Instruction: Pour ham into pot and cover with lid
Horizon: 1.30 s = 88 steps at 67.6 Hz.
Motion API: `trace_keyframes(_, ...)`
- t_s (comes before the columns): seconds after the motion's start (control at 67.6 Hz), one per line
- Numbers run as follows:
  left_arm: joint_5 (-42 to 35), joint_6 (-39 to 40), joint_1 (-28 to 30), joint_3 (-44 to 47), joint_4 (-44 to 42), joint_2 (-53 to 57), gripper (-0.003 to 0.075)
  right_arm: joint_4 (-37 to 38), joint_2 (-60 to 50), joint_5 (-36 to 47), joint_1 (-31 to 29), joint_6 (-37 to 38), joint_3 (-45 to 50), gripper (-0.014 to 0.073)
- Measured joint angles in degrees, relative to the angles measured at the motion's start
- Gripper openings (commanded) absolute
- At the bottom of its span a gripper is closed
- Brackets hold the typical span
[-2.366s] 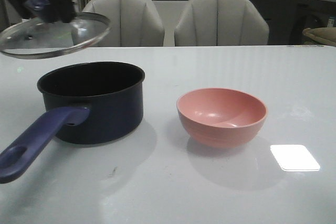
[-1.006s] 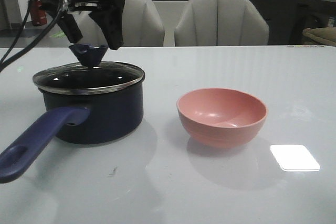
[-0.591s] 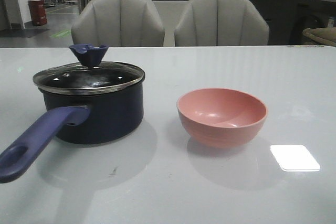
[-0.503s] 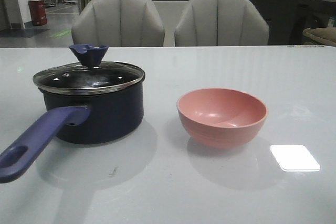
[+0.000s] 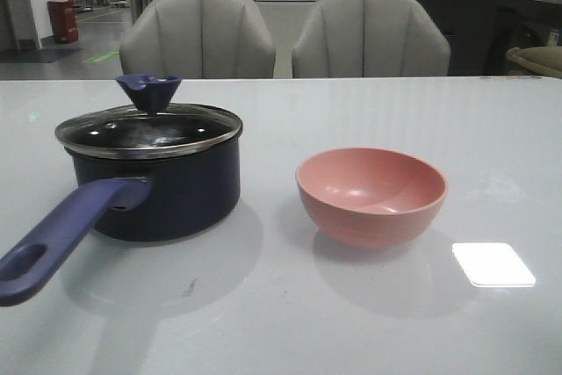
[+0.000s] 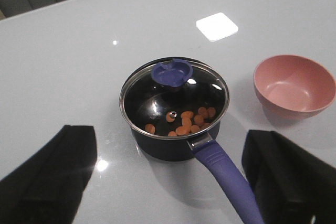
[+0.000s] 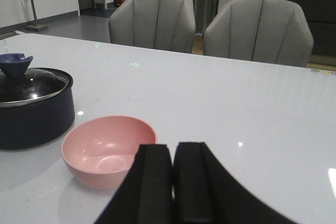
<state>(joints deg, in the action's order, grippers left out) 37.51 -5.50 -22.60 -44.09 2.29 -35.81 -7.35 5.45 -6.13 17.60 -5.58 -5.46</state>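
Lid (image 5: 147, 126) sits flat on the pot (image 5: 158, 189), its metal rim resting all round the pot's edge and its blue knob (image 5: 148, 91) upright on top. Through the glass, in the left wrist view, the ham (image 6: 185, 121) lies as a loose cluster of orange chunks on the black floor of the pot, toward the handle side. The handle (image 5: 61, 232) points toward the near left edge of the table (image 5: 369, 322). The bowl (image 5: 371, 195) stands beside the pot on its right, apart from it, and nothing shows inside it. The left gripper (image 6: 168, 177) has drawn back from the pot, its fingers (image 6: 50, 174) spread wide with nothing between them. The right gripper (image 7: 172, 182) hovers near the bowl, its fingers (image 7: 151, 182) pressed together and holding nothing. Two chairs (image 5: 198, 34) stand behind the table
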Motion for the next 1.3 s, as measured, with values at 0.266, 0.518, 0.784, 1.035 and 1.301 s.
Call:
trace_keyframes(0.266,-3.4,0.0,0.0,15.4,0.1,20.8,0.0369,0.0,0.0,0.0,0.0,0.0,0.0,0.0157)
trace_keyframes(0.518,-5.6,0.0,0.0,22.9,0.4,29.1,0.0118,0.0,0.0,0.0,0.0,0.0,0.0,0.0157)
trace_keyframes(0.784,-5.6,0.0,0.0,23.2,0.5,29.2,0.0113,0.0,0.0,0.0,0.0,0.0,0.0,0.0157)
trace_keyframes(1.035,-5.6,0.0,0.0,23.2,0.6,29.2,0.0113,0.0,0.0,0.0,0.0,0.0,0.0,0.0157)
trace_keyframes(1.301,-12.8,0.2,3.0,28.4,-0.8,29.5,0.0113,0.0,0.0,0.0,0.0,0.0,0.0,0.0157)
